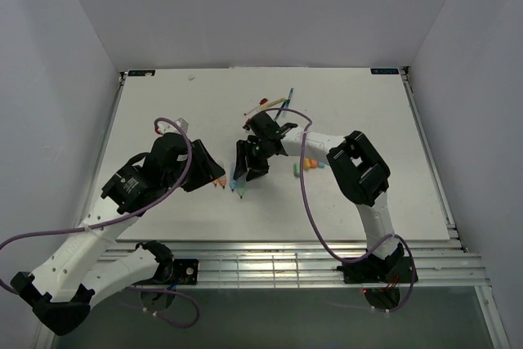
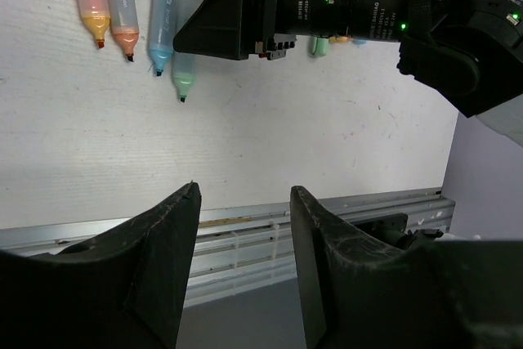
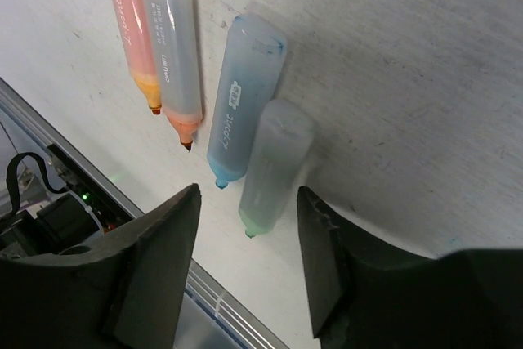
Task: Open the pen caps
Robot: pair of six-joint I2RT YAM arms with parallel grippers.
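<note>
My right gripper [image 3: 248, 194] hangs parted and empty over the pale green barrel [image 3: 274, 161]. My left gripper [image 2: 245, 190] is parted too and holds nothing. The pen caps [image 1: 308, 167] lie on the table [image 1: 368, 120] just beside the right gripper.

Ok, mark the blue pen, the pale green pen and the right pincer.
blue pen [image 3: 241, 104], right wrist view, mid-barrel beside the printed label.
pale green pen [image 3: 274, 165], right wrist view, middle of the barrel.
right pincer [image 3: 248, 194], right wrist view, open gap midway between its fingertips.
</note>
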